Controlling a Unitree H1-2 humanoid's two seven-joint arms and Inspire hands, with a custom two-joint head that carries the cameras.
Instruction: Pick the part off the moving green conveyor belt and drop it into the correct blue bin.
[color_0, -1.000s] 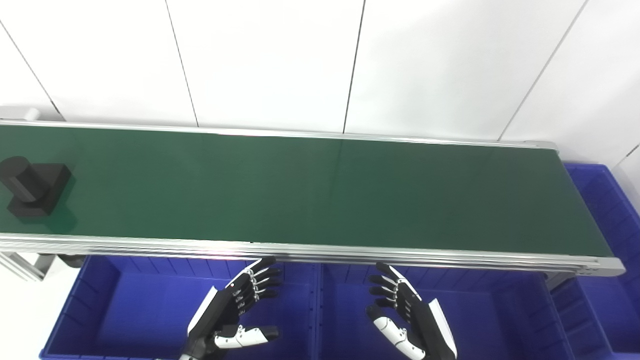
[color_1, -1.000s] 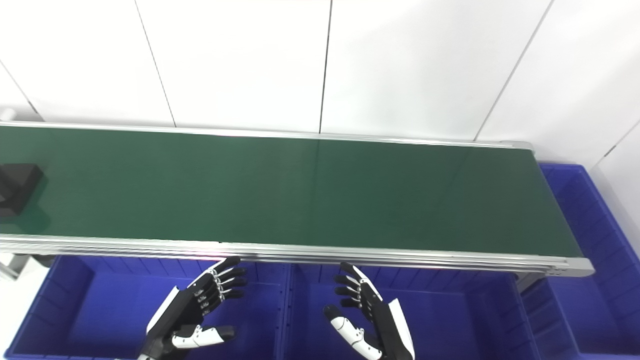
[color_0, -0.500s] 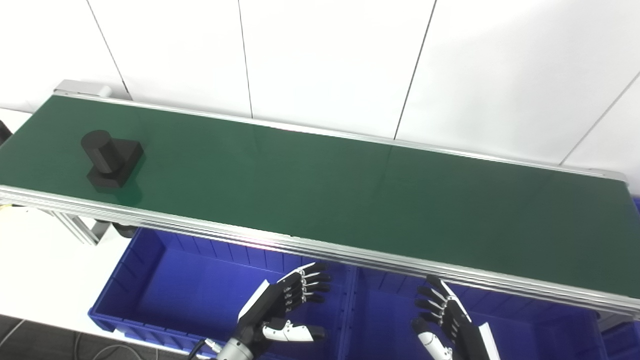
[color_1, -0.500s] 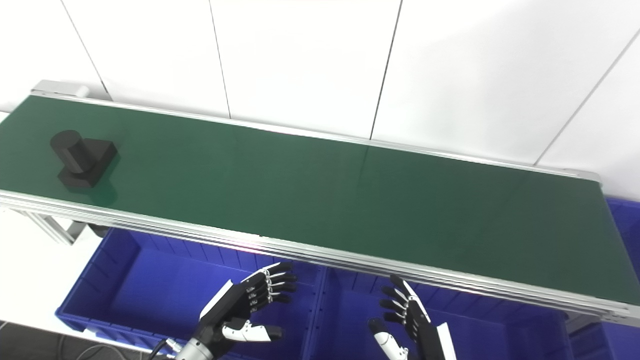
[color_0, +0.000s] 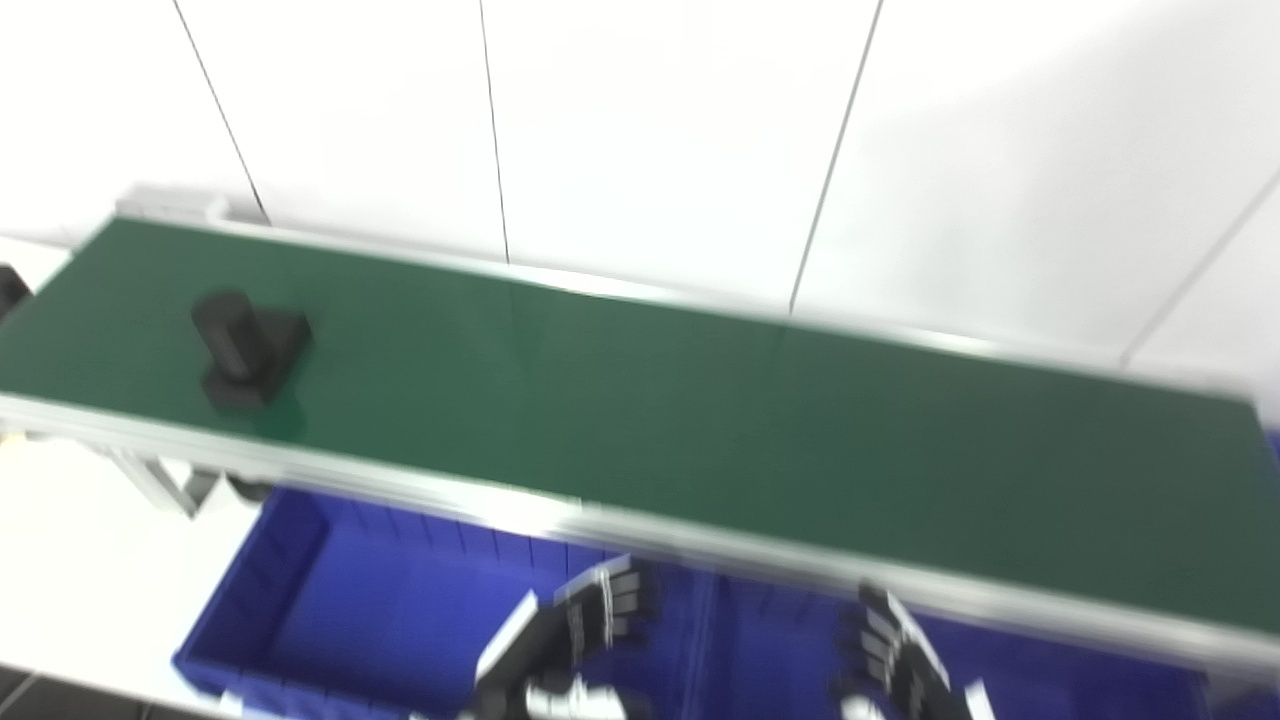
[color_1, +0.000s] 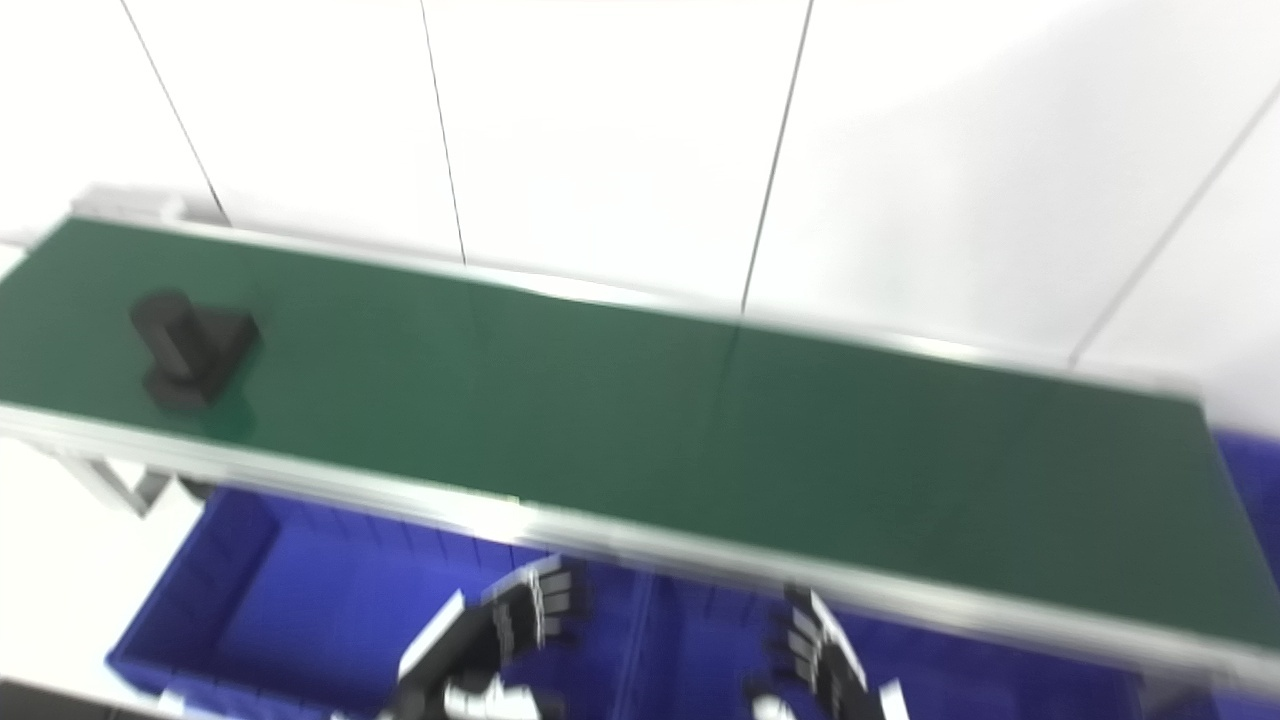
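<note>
Fingers (color_0: 615, 600) of the left hand (color_0: 560, 645) are spread apart, holding nothing, above the left blue bin (color_0: 300, 560). Right hand (color_0: 900, 660) likewise has its fingers splayed and empty over the neighbouring bin (color_0: 770, 640); both views are motion-blurred. Black part (color_0: 245, 345), a cylinder on a block base, sits on the green conveyor belt (color_0: 700, 420) near its far left end, well apart from both hands. Belt's metal side rail (color_0: 650, 530) runs between hands and part.
</note>
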